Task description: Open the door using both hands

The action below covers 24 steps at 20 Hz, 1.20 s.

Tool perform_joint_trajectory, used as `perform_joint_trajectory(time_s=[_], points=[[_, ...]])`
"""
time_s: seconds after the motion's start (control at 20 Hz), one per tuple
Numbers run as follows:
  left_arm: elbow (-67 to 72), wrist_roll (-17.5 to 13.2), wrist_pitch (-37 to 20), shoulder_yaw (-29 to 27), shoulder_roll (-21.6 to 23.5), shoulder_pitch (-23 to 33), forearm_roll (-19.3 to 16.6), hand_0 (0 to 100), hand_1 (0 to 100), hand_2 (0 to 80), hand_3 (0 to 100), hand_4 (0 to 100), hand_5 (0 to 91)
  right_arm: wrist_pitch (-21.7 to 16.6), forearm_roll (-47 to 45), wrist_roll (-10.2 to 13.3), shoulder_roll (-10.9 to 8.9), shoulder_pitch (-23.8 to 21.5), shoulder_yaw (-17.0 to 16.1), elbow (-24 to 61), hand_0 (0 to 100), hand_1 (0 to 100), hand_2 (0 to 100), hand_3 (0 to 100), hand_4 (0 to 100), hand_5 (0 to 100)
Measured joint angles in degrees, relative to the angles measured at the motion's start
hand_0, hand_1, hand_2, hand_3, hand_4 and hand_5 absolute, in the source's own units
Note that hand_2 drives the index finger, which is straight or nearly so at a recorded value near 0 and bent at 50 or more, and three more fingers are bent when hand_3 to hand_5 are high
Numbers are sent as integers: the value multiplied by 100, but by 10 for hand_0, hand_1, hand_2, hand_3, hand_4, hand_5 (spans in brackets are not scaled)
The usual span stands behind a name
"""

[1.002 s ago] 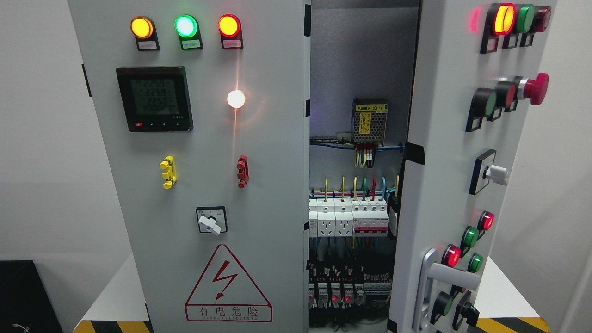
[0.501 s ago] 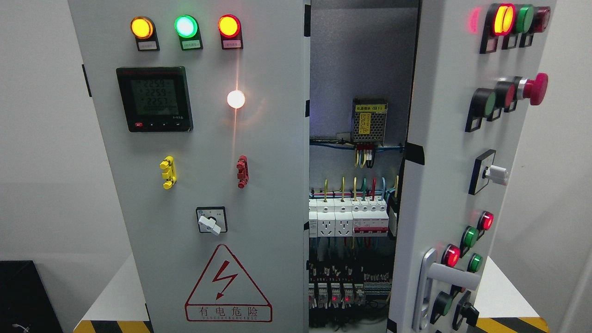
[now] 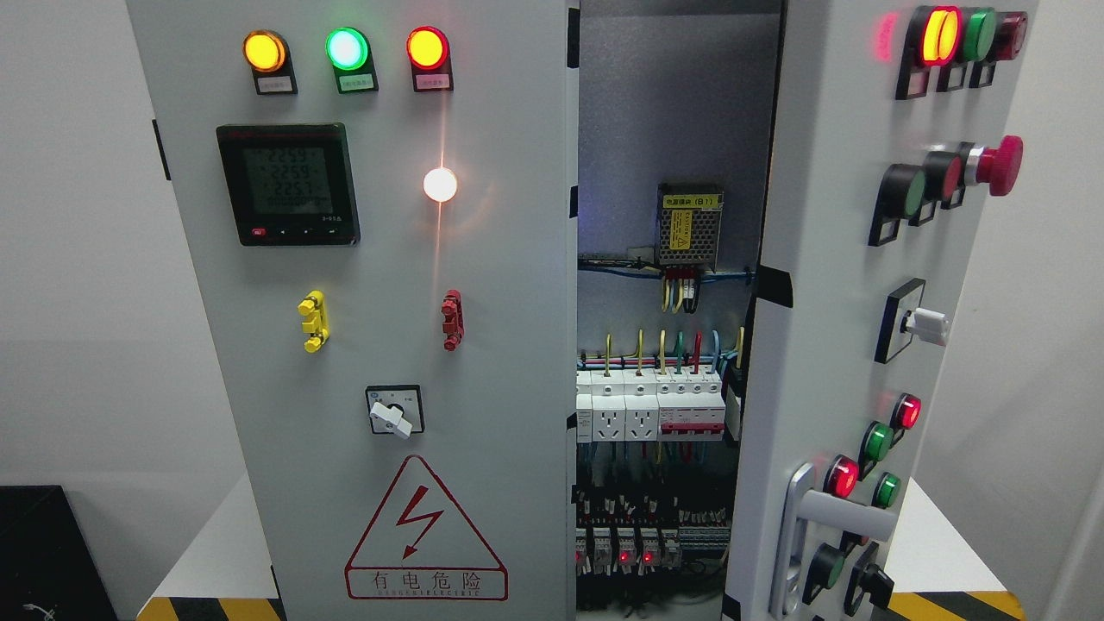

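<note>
A grey electrical cabinet fills the head view. Its right door stands swung outward, with a silver lever handle near its lower edge and several coloured buttons and lamps on its face. The left door is closed flat; it carries four lit lamps, a digital meter, a rotary switch and a red warning triangle. Between the doors the inside shows: a power supply, white breakers and sockets and coloured wires. Neither of my hands shows anywhere in the picture.
The cabinet stands on a white table with a black and yellow striped edge. A black box sits at the lower left. White walls lie on both sides.
Only the digits on the meter flicker; the doors stay as they were.
</note>
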<state>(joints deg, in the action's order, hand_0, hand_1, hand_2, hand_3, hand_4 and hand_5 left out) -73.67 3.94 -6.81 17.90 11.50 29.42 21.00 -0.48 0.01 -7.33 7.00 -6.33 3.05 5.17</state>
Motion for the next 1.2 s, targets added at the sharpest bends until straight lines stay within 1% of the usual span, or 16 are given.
perform_joint_trajectory(time_s=[0.1, 0.35, 0.6, 0.75, 0.9, 1.2], points=[[-495, 2, 1, 3, 153, -5, 0, 0, 0, 0, 0, 0, 0, -14, 0, 42, -2, 5, -1, 17, 191, 0, 0, 0, 0, 0], [-1699, 2, 2, 24, 567, -245, 14, 0, 0, 0, 0, 0, 0, -36, 0, 71, -7, 13, -4, 42, 191, 0, 0, 0, 0, 0], [-2660, 3, 6, 141, 988, -676, 130, 0, 0, 0, 0, 0, 0, -42, 0, 75, -9, 16, -6, 63, 191, 0, 0, 0, 0, 0], [-3108, 3, 34, 242, 1195, -1045, 306, 0, 0, 0, 0, 0, 0, -42, 0, 74, -10, 16, -6, 72, 191, 0, 0, 0, 0, 0], [-3440, 3, 216, 331, 1369, -1472, 515, 0, 0, 0, 0, 0, 0, -43, 0, 75, -11, 17, -7, 80, 191, 0, 0, 0, 0, 0], [-3893, 4, 343, 605, 1717, -2447, 991, 0, 0, 0, 0, 0, 0, -43, -1, 76, -12, 17, -7, 92, 191, 0, 0, 0, 0, 0]])
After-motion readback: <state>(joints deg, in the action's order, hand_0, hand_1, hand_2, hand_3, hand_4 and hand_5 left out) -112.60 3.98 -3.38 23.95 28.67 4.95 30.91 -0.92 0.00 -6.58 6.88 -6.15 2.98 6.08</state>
